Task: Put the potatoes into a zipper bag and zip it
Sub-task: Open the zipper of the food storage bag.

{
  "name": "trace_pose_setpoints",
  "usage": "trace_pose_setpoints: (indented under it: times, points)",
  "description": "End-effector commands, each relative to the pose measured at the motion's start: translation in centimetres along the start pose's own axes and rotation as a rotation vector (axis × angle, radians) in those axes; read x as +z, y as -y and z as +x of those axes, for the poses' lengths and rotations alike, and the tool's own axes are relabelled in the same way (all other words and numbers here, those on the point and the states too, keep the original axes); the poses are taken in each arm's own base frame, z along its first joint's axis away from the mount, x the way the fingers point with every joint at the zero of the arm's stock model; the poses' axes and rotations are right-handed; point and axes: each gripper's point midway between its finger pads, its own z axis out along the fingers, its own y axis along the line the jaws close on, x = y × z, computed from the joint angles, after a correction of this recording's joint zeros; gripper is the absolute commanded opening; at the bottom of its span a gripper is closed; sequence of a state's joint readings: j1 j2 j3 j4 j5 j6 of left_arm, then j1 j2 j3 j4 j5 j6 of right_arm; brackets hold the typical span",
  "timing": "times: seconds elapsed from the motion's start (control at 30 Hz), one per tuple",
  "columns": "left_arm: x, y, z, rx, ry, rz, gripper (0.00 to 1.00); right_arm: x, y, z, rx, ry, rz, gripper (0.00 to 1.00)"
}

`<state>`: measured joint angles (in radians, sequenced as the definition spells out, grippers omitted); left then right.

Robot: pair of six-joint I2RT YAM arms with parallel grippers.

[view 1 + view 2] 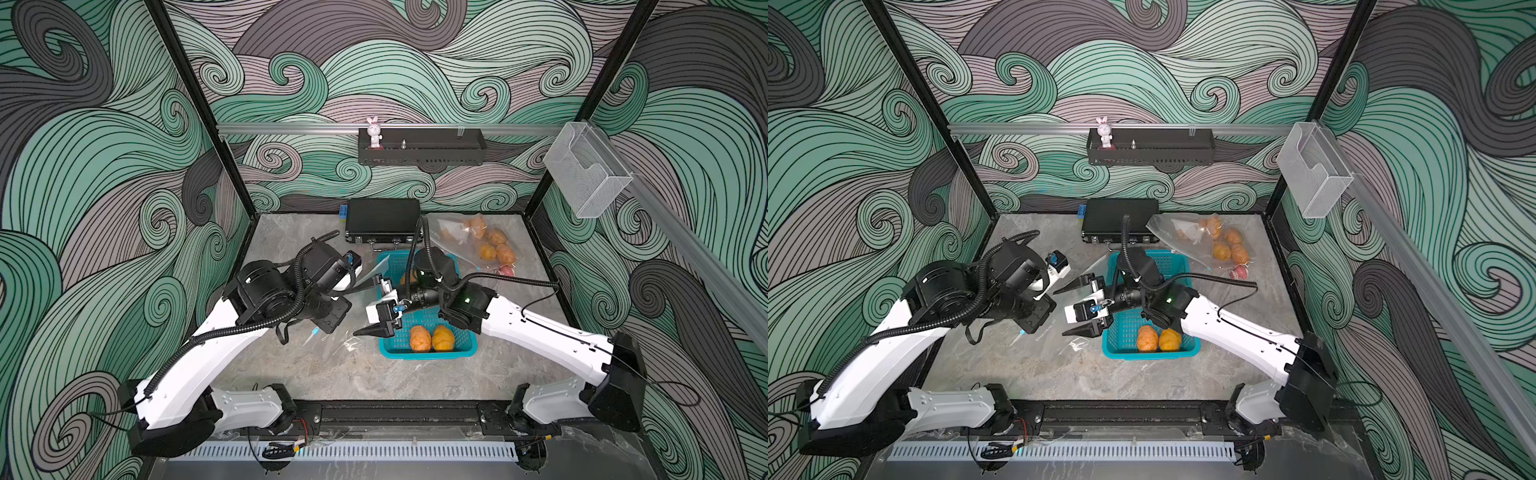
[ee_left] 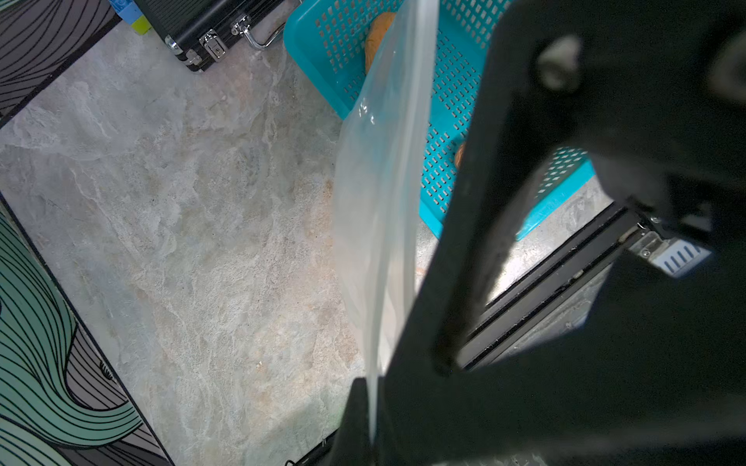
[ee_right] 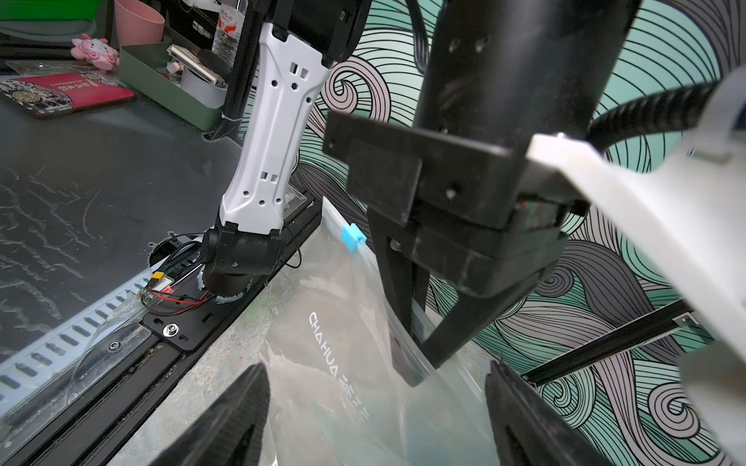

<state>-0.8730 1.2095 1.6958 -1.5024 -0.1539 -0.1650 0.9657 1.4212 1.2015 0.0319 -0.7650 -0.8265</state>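
My left fingers (image 3: 418,373) pinch the zipper bag (image 3: 335,322) by its rim, holding it up beside the basket (image 1: 428,354) of potatoes (image 1: 420,338) so my right fingers (image 1: 1059,313), spread, can take the other side.

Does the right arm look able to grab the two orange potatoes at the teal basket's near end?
Probably yes. The right gripper is open and empty beside the teal plastic basket, and the two orange potatoes lie uncovered close by. The clear zipper bag, pinched by the left gripper, hangs aside.

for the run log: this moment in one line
left tool: shut on zipper bag | right tool: open near bag | potatoes: some in basket
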Motion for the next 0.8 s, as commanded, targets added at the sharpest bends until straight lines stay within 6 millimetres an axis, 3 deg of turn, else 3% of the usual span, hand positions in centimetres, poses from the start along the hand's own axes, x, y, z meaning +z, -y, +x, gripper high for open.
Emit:
trace_pose_setpoints:
  times: [0.0,0.57,0.7,0.77]
  points:
    - [0.1,0.3,-0.1,0.013,-0.002,0.014,0.0,0.2,-0.6,-0.1,-0.014,-0.003,-0.057,0.8]
    - [-0.2,-0.3,-0.1,0.013,0.008,-0.012,0.0,0.0,-4.6,2.0,-0.104,-0.133,-0.156,0.76]
    - [-0.3,-0.2,-0.1,0.014,0.007,-0.008,0.0,0.4,-4.7,2.9,-0.124,-0.187,-0.16,0.77]
    - [-0.2,0.0,-0.1,0.02,0.004,0.002,0.0,0.9,-3.7,3.3,-0.131,-0.207,-0.128,0.79]
